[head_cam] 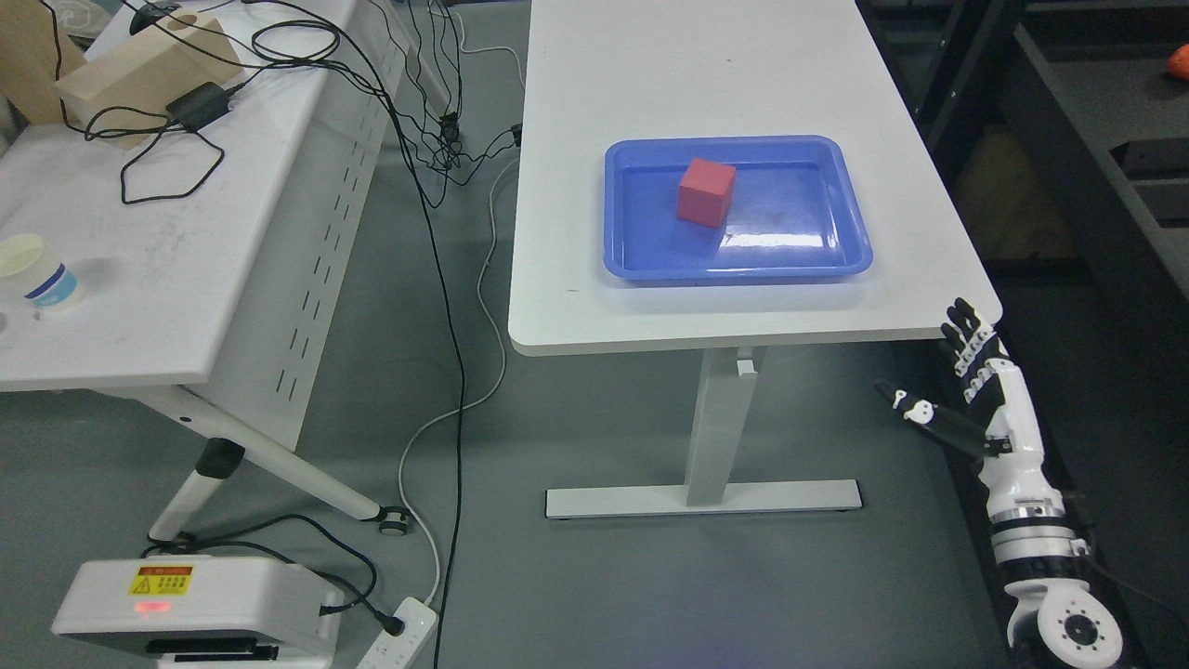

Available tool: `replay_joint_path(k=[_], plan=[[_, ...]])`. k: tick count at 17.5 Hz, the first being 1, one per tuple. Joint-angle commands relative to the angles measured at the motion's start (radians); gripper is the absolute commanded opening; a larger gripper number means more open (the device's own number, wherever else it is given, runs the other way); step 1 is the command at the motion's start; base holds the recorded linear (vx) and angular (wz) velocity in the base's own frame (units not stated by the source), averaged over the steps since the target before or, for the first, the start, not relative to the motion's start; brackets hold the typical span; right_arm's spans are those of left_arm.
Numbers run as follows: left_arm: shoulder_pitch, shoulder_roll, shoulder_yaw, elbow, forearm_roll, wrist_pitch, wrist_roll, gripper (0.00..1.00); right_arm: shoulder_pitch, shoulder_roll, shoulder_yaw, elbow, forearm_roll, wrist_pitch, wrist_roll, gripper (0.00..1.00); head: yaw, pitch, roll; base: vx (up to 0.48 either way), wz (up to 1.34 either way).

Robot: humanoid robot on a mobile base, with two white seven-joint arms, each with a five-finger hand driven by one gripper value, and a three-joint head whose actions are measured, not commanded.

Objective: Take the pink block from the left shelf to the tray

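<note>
I see the matte pink block, a cube, sitting in the glossy blue plastic tray. My right hand is empty, fingers spread, beside the table.

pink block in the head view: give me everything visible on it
The pink block is a plain pinkish-red cube with matte, unmarked faces; the material can't be told for sure. It looks intact, sits flat on one face, turned slightly so a vertical edge faces the camera. It rests inside the blue tray, left of the tray's middle and clear of the walls, on the white table. Only the tray floor touches it. No hand is near it.
</note>
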Motion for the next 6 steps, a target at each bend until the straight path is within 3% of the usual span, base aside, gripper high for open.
replay_joint_path(k=[1, 6], plan=[[0.009, 0.017, 0.000, 0.000, -0.002, -0.001, 0.001, 1.00, -0.001, -0.017, -0.001, 0.001, 0.000, 0.000, 0.001, 1.00, 0.0000, 0.000, 0.000, -0.116, 0.01], [0.009, 0.017, 0.000, 0.000, -0.002, -0.001, 0.001, 1.00, -0.001, -0.017, -0.001, 0.001, 0.000, 0.000, 0.002, 1.00, 0.0000, 0.000, 0.000, -0.054, 0.00]])
